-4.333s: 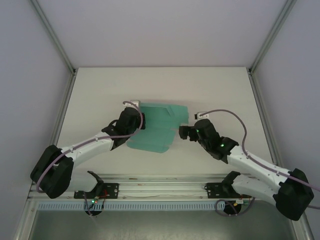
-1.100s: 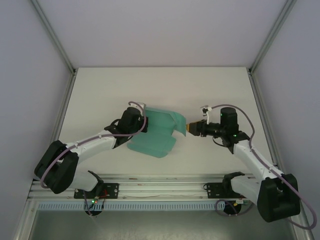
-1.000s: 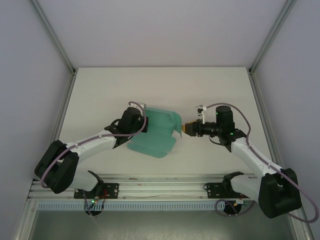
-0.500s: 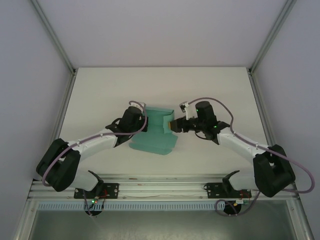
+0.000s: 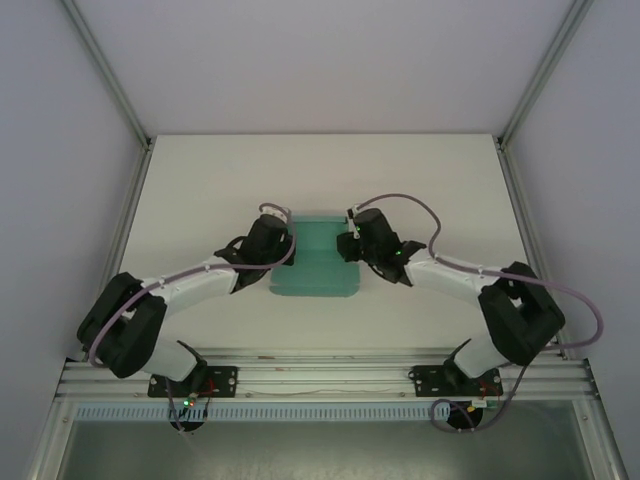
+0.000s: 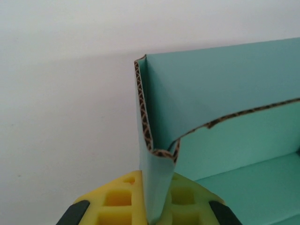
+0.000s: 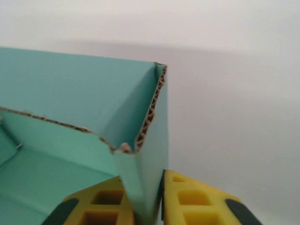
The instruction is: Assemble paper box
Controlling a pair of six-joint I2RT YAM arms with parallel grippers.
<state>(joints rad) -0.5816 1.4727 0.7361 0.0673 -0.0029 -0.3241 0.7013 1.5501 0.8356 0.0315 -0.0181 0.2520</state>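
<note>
The teal-green paper box (image 5: 314,258) lies mid-table, partly folded, with both side walls stood up. My left gripper (image 5: 283,250) is shut on its left wall; in the left wrist view the folded wall (image 6: 157,187) is pinched between the yellow pads (image 6: 119,199). My right gripper (image 5: 345,246) is closing on the right wall, which in the right wrist view (image 7: 145,187) stands between the yellow pads (image 7: 199,201). Brown corrugated edges show along the tops of both walls. The box floor (image 7: 42,183) lies flat between them.
The white table (image 5: 420,180) spreads around the box, with bare room behind it and to both sides. An aluminium rail (image 5: 320,375) runs along the near edge, and frame posts (image 5: 105,75) rise at the back corners.
My right gripper swung in from the right and began closing on the box's right flap, folding it upright. The box shifted into a squarer shape between both grippers. The left gripper kept its hold.
</note>
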